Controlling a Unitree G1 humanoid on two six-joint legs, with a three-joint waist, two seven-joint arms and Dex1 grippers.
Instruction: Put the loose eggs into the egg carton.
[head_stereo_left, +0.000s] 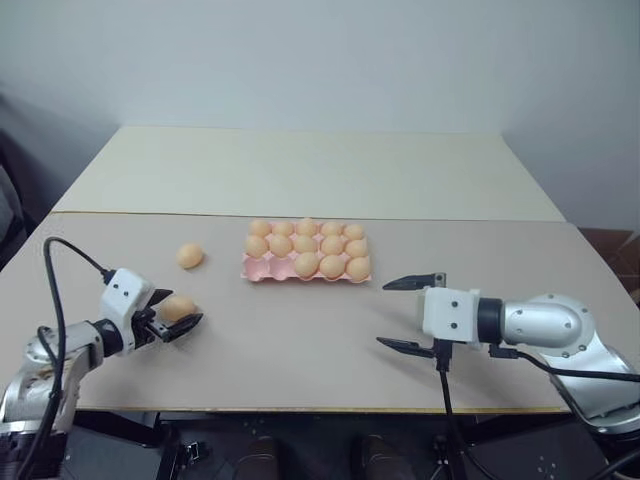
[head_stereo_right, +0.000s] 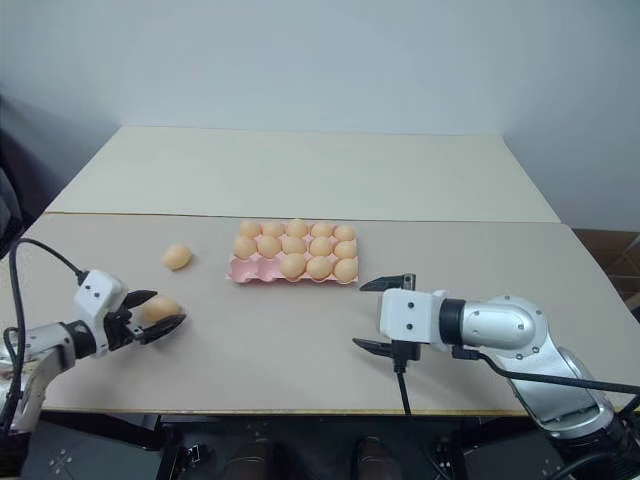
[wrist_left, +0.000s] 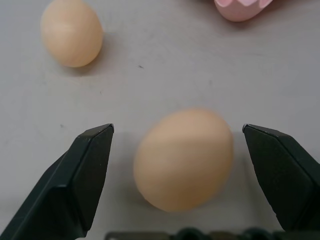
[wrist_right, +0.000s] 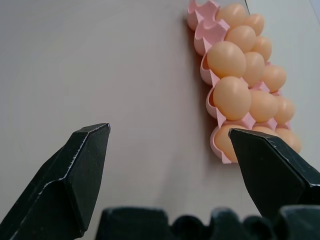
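The right claw (head_stereo_left: 408, 314) hovered wide open and empty over the table (head_stereo_left: 300, 330). The left claw (head_stereo_left: 176, 312) gaped wide around 1 egg (head_stereo_left: 178, 306) on the table, fingers clear of it. Beyond, another egg (head_stereo_left: 190, 256) lay left of the carton (head_stereo_left: 256, 268), 2 front cups empty.

Head stereo overhead; wrist close-ups.

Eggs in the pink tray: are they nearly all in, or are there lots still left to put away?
Nearly all in. The egg carton is mostly full; two front cups at its left end look empty. Right now the open left gripper sits around one loose egg on the table, not yet squeezing it. Another loose egg waits nearby. The right gripper is open and holds nothing.
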